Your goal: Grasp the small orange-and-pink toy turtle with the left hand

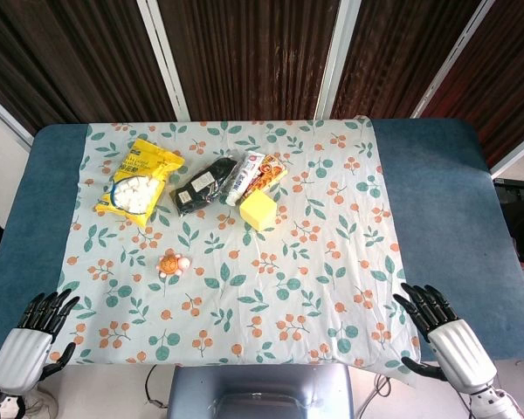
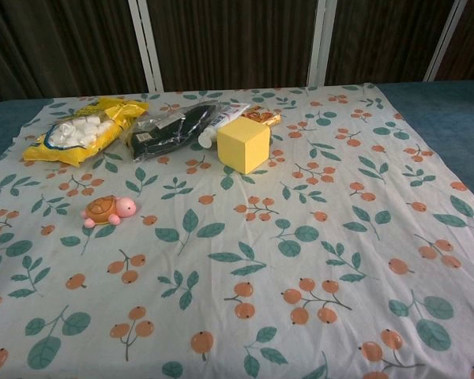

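Observation:
The small toy turtle [image 1: 173, 264], orange shell and pink head and feet, lies on the floral tablecloth left of the middle; in the chest view the turtle [image 2: 109, 210] sits at the left with its head pointing right. My left hand [image 1: 33, 338] hovers at the near left corner of the table, fingers spread and empty, well short of the turtle. My right hand [image 1: 447, 335] is at the near right corner, also spread and holding nothing. Neither hand shows in the chest view.
Behind the turtle lie a yellow bag of white sweets [image 1: 136, 182], a black packet [image 1: 201, 187], a white tube [image 1: 243, 178], a small printed box [image 1: 267, 175] and a yellow cube [image 1: 258, 209]. The tablecloth [image 1: 332, 262] covers a blue table [image 1: 437, 183].

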Tool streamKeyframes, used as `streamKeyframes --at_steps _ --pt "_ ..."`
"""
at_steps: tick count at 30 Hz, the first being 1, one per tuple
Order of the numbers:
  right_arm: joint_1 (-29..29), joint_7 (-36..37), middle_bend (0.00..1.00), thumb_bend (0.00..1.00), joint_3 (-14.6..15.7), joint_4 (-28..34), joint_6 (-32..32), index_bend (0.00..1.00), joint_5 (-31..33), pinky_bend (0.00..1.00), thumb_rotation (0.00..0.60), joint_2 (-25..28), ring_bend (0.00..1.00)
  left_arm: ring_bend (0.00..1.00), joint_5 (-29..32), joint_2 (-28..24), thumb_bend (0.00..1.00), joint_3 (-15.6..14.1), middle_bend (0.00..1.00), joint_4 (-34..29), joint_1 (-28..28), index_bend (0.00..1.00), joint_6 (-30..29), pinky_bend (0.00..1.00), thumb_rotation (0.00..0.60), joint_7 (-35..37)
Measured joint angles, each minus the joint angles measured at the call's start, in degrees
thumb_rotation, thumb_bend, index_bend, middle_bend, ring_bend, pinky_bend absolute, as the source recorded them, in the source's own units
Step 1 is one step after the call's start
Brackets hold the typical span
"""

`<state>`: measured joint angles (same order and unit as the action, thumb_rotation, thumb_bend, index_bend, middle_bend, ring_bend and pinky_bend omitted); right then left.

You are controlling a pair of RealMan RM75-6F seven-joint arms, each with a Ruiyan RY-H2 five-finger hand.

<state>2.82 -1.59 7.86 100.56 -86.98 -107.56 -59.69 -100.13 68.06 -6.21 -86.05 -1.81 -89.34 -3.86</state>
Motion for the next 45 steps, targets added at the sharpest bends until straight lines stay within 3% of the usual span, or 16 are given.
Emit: streamKeyframes --at_steps 6,7,9,13,15,18,24,28,37,45 --pt "-0.52 0.05 0.0 0.12 0.05 0.05 -1.12 0.0 -0.16 0.0 0.6 0.32 0.0 0.03 -0.13 0.61 0.38 -0.01 0.0 0.22 -1.11 0.0 2.04 0.08 0.6 0.23" --pt "-0.56 0.04 0.0 0.12 0.04 0.05 -1.24 0.0 -0.22 0.0 0.6 0.32 0.0 0.1 -0.19 0.96 0.38 0.14 0.01 0.37 -1.53 0.0 2.41 0.14 0.6 0.31" --pt "-0.54 -0.16 0.0 0.12 0.08 -0.07 -1.06 0.0 -0.31 0.0 0.6 0.3 0.0 0.32 -0.37 2.49 0.38 0.99 0.06 1.11 -2.38 0.01 2.59 0.41 0.6 0.64" --pt "-0.23 0.06 0.0 0.12 -0.14 -0.02 -0.43 0.0 0.18 0.0 0.6 0.17 0.0 0.58 -0.41 7.79 0.38 3.75 0.12 4.94 -5.16 0.05 3.09 0.76 0.6 3.04" --pt "-0.14 0.07 0.0 0.12 -0.37 0.0 -0.4 0.0 0.37 0.0 0.6 0.04 0.0 0.68 0.31 11.44 0.38 5.71 0.15 8.11 -7.42 0.07 4.41 0.87 0.6 4.84" --pt "-0.11 -0.13 0.0 0.12 -0.63 0.06 -0.31 0.0 0.89 0.0 0.6 -0.08 0.0 0.77 2.36 16.71 0.38 8.39 0.18 13.01 -11.03 0.09 7.83 0.95 0.6 7.29" --pt "0.24 -0.61 0.0 0.12 -1.24 0.17 0.89 0.0 2.54 0.0 0.6 -0.47 0.0 0.89 6.19 25.75 0.38 11.89 0.2 21.76 -17.61 0.13 14.64 1.0 0.6 8.34" --pt "0.54 -0.67 0.0 0.12 -1.55 0.21 1.45 0.0 3.27 0.0 0.6 -0.54 0.0 0.95 7.06 29.98 0.38 12.66 0.22 26.31 -20.37 0.17 16.41 1.0 0.6 6.99" --pt "0.45 0.05 0.0 0.12 -1.6 0.27 0.78 0.0 3.19 0.0 0.6 -0.07 0.0 0.96 8.65 36.77 0.38 12.68 0.24 35.22 -23.69 0.25 18.48 1.0 0.6 2.56" --pt "0.27 0.5 0.0 0.12 -1.58 0.3 0.2 0.0 2.92 0.0 0.6 0.27 0.0 0.96 9.51 40.8 0.38 12.37 0.32 43.01 -25.09 0.32 17.77 1.0 0.6 1.85"
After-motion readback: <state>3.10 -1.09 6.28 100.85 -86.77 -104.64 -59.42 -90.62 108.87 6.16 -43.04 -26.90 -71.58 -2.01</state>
